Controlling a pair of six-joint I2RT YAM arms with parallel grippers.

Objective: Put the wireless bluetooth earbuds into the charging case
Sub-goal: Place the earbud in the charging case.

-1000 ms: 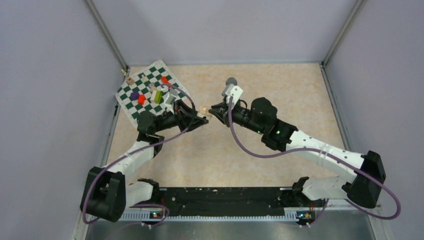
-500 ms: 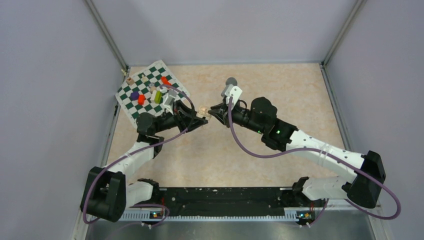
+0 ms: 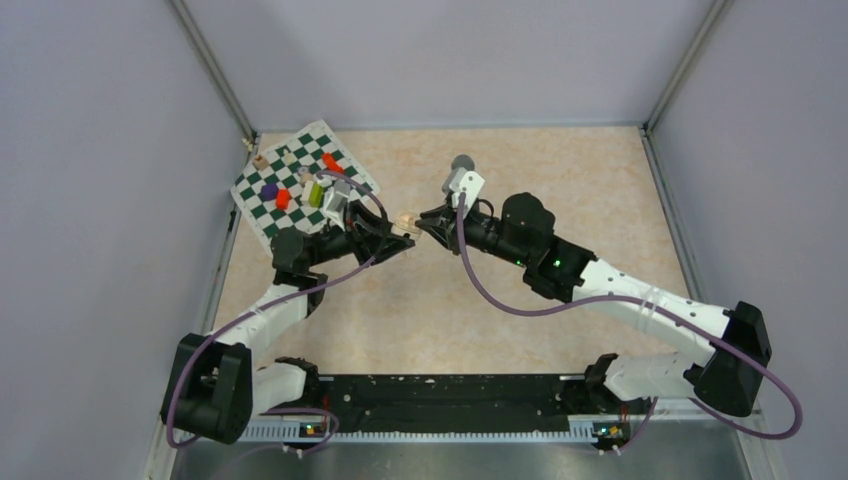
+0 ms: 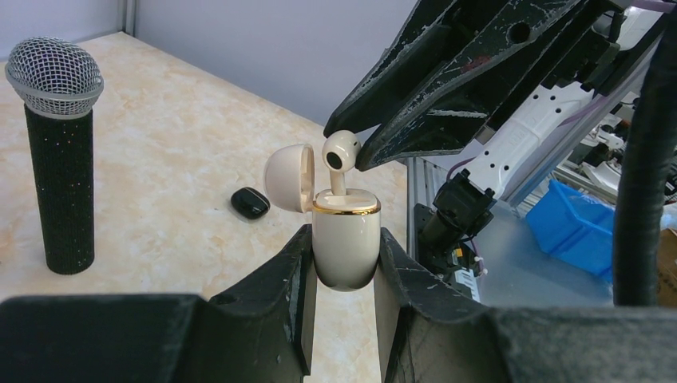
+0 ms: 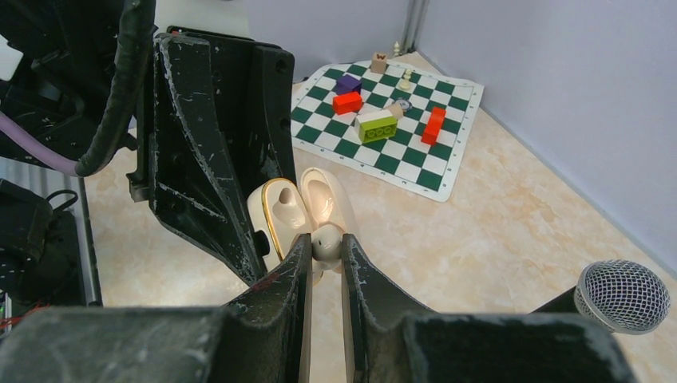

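In the left wrist view, a black microphone stands upright at the far left. At the centre, the left gripper is clamped on the cream charging case, whose lid is open. Just above it, the right gripper pinches a whitish earbud, and the stem reaches the case's opening.

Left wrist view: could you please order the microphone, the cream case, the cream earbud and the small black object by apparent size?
1. microphone
2. cream case (nearer the camera)
3. cream earbud and small black object: alike, and the black one lies farther off, so unranked
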